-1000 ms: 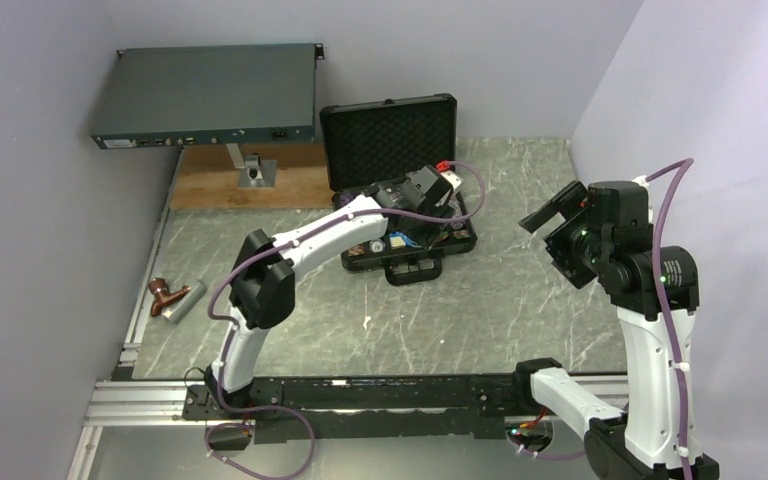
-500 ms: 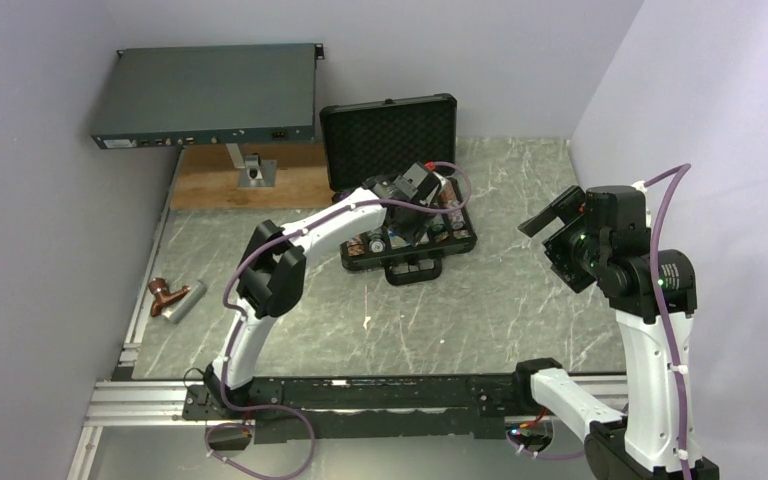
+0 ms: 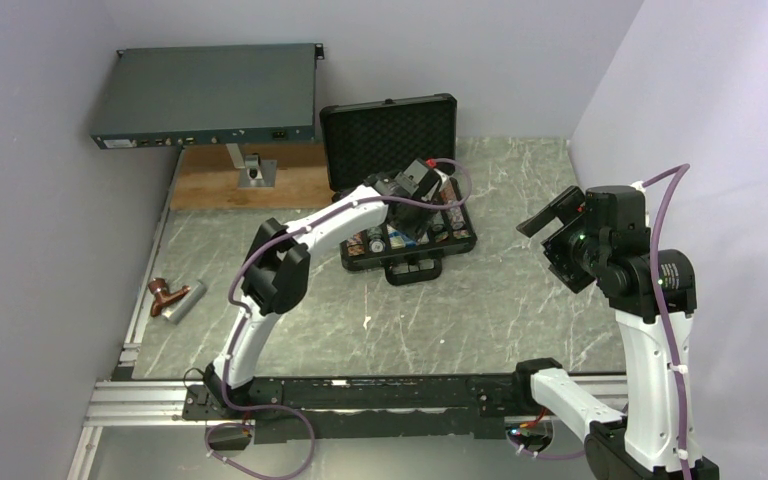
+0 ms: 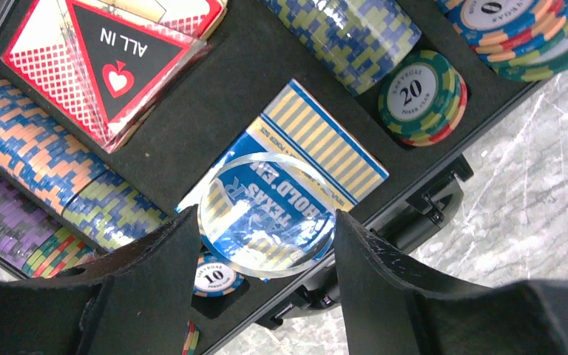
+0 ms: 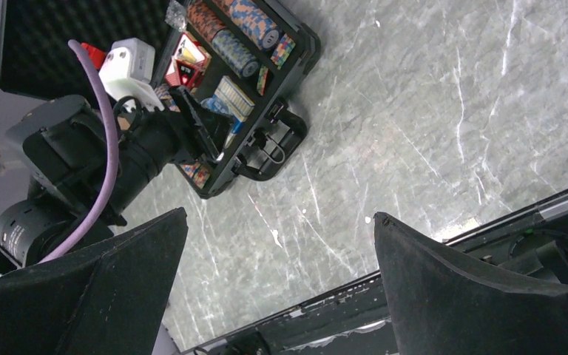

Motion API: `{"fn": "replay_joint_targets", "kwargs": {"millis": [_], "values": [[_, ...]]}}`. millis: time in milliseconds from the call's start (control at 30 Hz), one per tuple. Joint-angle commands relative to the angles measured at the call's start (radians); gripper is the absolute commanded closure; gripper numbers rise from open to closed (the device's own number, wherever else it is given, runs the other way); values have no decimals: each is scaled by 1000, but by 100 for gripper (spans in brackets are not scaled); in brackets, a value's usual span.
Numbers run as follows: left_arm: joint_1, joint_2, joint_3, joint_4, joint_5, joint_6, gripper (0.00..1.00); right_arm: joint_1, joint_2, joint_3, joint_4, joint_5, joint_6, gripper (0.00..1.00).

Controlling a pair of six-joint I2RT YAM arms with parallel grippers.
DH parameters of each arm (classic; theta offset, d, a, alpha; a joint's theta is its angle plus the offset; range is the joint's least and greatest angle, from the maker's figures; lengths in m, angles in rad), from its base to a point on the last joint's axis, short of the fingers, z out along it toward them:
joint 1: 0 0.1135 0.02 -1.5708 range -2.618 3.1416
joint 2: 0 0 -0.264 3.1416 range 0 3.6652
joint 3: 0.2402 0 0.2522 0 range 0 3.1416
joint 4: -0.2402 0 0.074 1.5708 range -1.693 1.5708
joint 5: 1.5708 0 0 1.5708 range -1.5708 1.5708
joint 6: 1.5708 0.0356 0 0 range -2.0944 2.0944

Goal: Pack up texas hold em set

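- While its lid stands open at the back, black briefcase [image 3: 390, 140] sits mid-worktop [image 3: 500, 290], tray exposed for loading.
- Well off to the side, right pincer [image 5: 277, 218] is spread wide, likely to give the other arm room.
- Over the tray, left pincer [image 4: 266, 222] pinches clear round disc [image 4: 266, 200] just above blue-striped card deck [image 4: 325, 140], probably seeking its slot.
- Striped chip rows [image 4: 37, 155] and red triangle [image 4: 118, 63] are already seated.

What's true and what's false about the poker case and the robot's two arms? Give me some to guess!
1. The black case is open. True.
2. The left jaws hold a clear round disc. True.
3. The right jaws hold a poker chip. False: they are open and empty.
4. The red ALL IN triangle lies outside the case. False: it lies inside it.
5. The disc is above the blue card box. True.
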Motion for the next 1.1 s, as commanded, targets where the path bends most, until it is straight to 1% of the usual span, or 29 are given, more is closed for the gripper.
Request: {"fn": "replay_joint_targets", "kwargs": {"millis": [0, 400, 700, 767, 800, 833, 900, 933, 967, 1033, 1067], "values": [[10, 25, 71, 16, 8, 18, 100, -4, -5, 4, 21, -8, 8, 0], [15, 14, 54, 34, -1, -18, 100, -4, -7, 10, 5, -8, 11, 0], [15, 7, 51, 48, -8, -17, 100, -3, -7, 15, 4, -11, 14, 0], [16, 4, 49, 55, -6, -15, 98, -3, -8, 15, 2, -11, 15, 0], [17, 3, 49, 58, -3, -12, 95, -3, -8, 15, 1, -9, 15, 0], [17, 1, 50, 61, -1, -12, 87, -3, -9, 15, 0, -8, 15, 0], [17, 0, 57, 62, 3, -6, 51, -4, -11, 13, -2, -8, 16, 0], [17, -5, 58, 61, 1, -9, 37, -4, -11, 12, -2, -8, 16, 0], [17, -12, 57, 65, -1, -9, 29, -4, -11, 12, -1, -8, 17, 0], [17, -39, 46, 78, -1, -8, 19, -4, -11, 13, -3, -7, 19, 0], [17, -58, 39, 88, 4, -7, 12, -4, -11, 12, -2, -6, 20, 0]]}}
